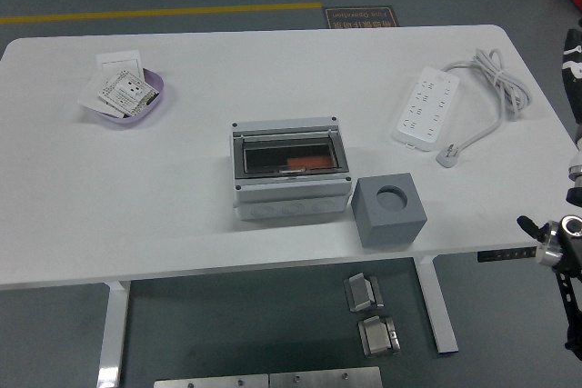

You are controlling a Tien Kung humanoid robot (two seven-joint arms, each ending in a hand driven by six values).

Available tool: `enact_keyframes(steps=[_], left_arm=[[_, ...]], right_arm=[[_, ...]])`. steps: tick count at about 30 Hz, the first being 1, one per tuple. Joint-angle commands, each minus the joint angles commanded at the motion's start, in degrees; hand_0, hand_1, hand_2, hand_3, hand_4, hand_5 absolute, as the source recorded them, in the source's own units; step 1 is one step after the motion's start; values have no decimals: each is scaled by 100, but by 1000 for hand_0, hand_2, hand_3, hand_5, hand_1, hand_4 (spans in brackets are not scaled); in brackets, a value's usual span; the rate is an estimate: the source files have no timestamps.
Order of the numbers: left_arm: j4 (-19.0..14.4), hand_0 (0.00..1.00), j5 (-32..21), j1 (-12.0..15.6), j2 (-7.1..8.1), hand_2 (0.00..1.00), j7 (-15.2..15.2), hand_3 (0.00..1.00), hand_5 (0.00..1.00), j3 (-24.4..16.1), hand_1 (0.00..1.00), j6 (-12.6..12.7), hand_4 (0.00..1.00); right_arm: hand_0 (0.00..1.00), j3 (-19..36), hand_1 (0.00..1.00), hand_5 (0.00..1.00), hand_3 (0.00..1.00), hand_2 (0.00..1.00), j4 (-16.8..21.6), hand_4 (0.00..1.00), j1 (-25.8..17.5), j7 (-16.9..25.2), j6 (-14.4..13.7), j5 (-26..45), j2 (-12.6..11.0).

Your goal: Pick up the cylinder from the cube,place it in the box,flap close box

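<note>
A grey box point(291, 170) stands at the table's middle. Its dark see-through flap lies down over it, and an orange object point(307, 164) shows through the flap. Just right of the box sits a grey cube point(389, 211) whose round hole on top is empty. No cylinder stands on the cube. My right arm point(568, 229) is at the picture's right edge, off the table's right end and well away from cube and box. Only a sliver of its hand point(573, 52) shows. My left arm is out of view.
A purple dish point(127, 97) with white cards sits at the far left. A white power strip point(426, 106) with its coiled cable point(496, 79) lies at the far right. The white table point(136, 206) is bare around the box. Metal parts lie on the floor below.
</note>
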Motion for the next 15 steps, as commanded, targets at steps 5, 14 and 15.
enact_keyframes(steps=[5, 14, 15], left_arm=[[0, 640, -34, 294, -31, 510, 86, 610, 313, 20, 637, 40, 664], [0, 640, -896, 862, 0, 503, -624, 610, 313, 903, 636, 364, 664], [0, 638, -966, 919, 21, 489, -663, 616, 314, 999, 635, 374, 664]], right_arm=[[725, 34, 635, 540, 662, 661, -5, 729, -26, 4, 8, -8, 0], [724, 32, 634, 540, 660, 661, -47, 727, -10, -11, 14, -46, -6], [725, 32, 634, 534, 657, 658, -56, 724, -18, -8, 15, -37, -7]])
